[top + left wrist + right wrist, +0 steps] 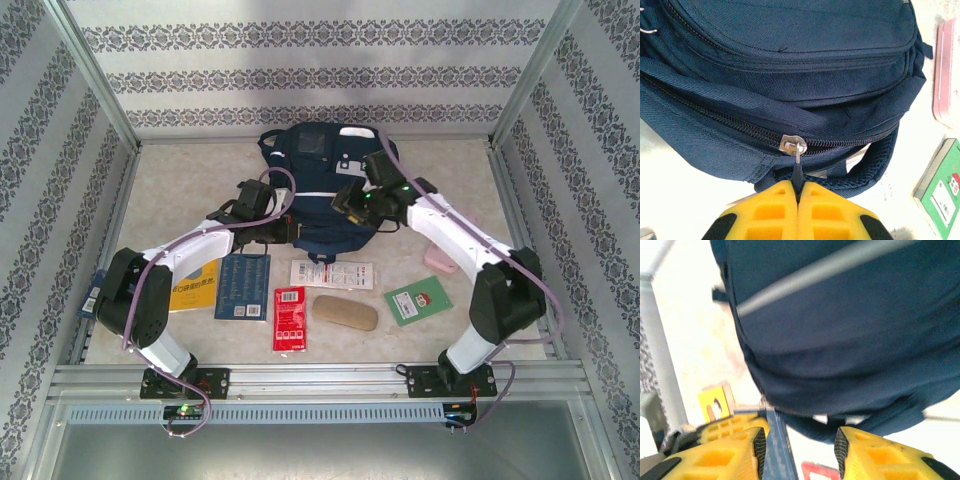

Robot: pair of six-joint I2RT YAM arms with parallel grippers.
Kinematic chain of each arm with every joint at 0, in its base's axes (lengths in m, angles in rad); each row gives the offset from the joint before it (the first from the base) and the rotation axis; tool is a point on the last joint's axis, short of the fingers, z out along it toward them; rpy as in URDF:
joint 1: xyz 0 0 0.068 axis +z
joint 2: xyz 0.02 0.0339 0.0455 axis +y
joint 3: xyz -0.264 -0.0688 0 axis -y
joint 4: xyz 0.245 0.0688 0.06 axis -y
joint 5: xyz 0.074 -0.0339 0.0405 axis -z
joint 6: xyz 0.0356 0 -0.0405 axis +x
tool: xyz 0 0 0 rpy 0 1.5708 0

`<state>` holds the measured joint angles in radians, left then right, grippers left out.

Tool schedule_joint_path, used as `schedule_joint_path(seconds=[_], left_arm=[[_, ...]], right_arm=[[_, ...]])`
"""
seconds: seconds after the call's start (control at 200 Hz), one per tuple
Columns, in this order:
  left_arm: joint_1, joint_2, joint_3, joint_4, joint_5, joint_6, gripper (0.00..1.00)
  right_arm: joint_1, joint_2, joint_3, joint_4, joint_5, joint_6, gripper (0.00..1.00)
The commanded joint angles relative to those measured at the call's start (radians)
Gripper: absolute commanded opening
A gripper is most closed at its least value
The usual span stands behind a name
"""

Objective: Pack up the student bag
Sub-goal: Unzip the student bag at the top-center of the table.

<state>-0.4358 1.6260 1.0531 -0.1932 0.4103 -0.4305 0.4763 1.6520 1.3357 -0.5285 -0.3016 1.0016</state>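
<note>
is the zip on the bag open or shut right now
Partly open, as far as it shows: the teeth are parted to the right of the slider on the bag. The left gripper pinches its pull tab.

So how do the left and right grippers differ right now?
The left gripper is shut, pinching the zipper pull; the right gripper is open and grips nothing. The left gripper is at the zipper of the bag; the right gripper faces plain fabric. Both are yellow and sit close to the bag.
</note>
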Motion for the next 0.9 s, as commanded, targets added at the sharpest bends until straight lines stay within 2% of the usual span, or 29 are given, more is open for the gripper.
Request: schedule_joint_path(seconds=[0.0, 0.3, 0.625, 0.729, 0.894], left_arm=[[-0.021, -0.007, 0.023, 0.066, 0.014, -0.021, 0.00], [-0.047, -0.025, 0.017, 0.074, 0.011, -0.025, 0.00], [-0.051, -0.020, 0.006, 0.081, 0.007, -0.023, 0.00], [-0.052, -0.015, 0.007, 0.081, 0.009, -0.028, 0.00], [-0.053, -0.008, 0.025, 0.064, 0.001, -0.011, 0.00]], right_arm=[[0.035, 0.057, -0.011, 0.050, -0.084, 0.173, 0.45], [0.053, 0.199, 0.020, 0.110, -0.073, 0.300, 0.55], [0.039, 0.259, 0.030, 0.134, 0.050, 0.417, 0.61], [0.039, 0.254, 0.000, 0.191, 0.070, 0.452, 0.51], [0.038, 0.247, -0.022, 0.216, 0.091, 0.470, 0.21]])
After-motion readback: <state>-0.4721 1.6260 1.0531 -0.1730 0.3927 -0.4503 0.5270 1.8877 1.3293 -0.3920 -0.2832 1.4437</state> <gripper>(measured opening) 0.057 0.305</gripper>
